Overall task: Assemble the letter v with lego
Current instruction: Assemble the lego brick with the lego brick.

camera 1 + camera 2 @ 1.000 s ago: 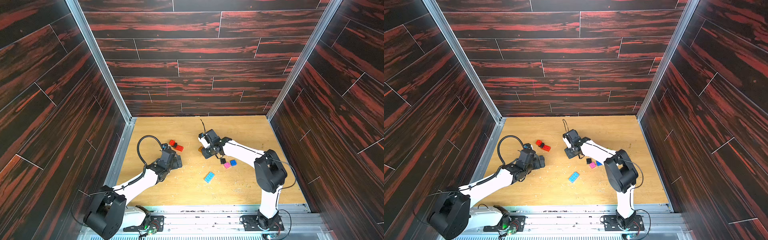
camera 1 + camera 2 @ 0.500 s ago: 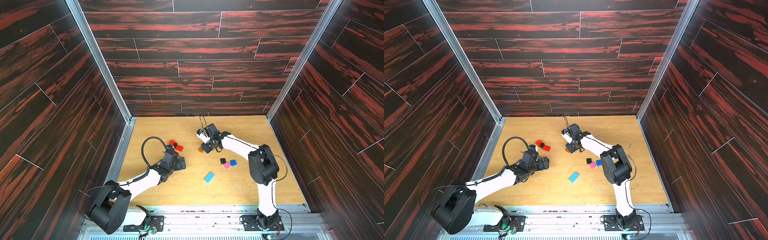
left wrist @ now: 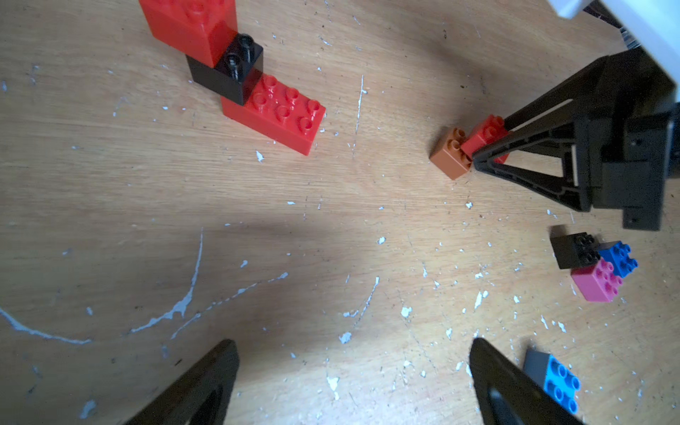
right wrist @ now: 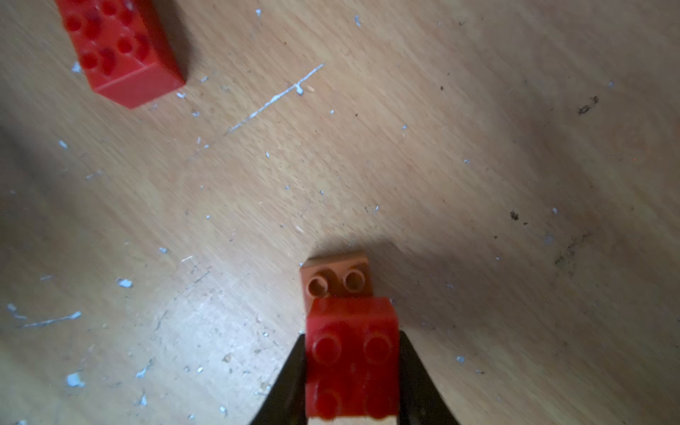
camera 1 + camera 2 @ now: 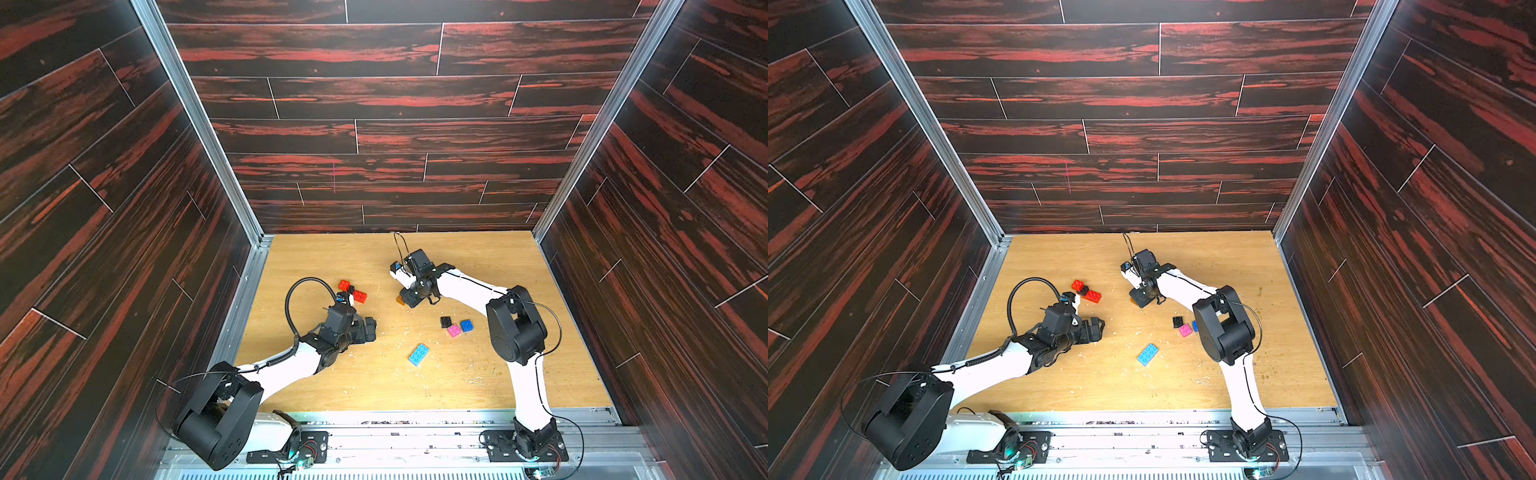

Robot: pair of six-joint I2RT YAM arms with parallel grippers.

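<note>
A: State of right gripper (image 4: 352, 336)?
B: Clamped on a red brick (image 4: 351, 368), jaws on its two side faces, studs up. That grip leaves the underside free to press down.
A: Where's the brick?
B: Lapped half over the orange brick (image 4: 336, 279), which sits on the surface (image 5: 498, 249). Two orange studs are bare.
A: Why offset?
B: My read: half-brick steps make a slanted leg. Stack them square and you get a column, not a V.
A: Seated?
B: Can't tell. Left wrist view shows it touching the orange brick and sitting higher. Click-in isn't visible.
A: And left gripper (image 3: 353, 341)?
B: Jaws wide apart, nothing between them, low over bare surface. Probably parked clear of the right arm, near enough to pin the orange brick if the press skids it.
A: Other leg?
B: Red square (image 3: 191, 25) over black (image 3: 228, 70) over long red (image 3: 279, 114), same half-step lap, well apart from the orange brick. Looks like leg one.
A: Spares?
B: Loose black (image 3: 574, 250), pink (image 3: 596, 281), blue (image 3: 620, 257) bunched and touching, near the right arm. Long blue (image 5: 418, 354) alone, nearer the front edge.
A: Risk?
B: The orange brick is small and unanchored, so an off-centre push could tip it. The two legs also need joining at the base, and nothing links them yet.
</note>
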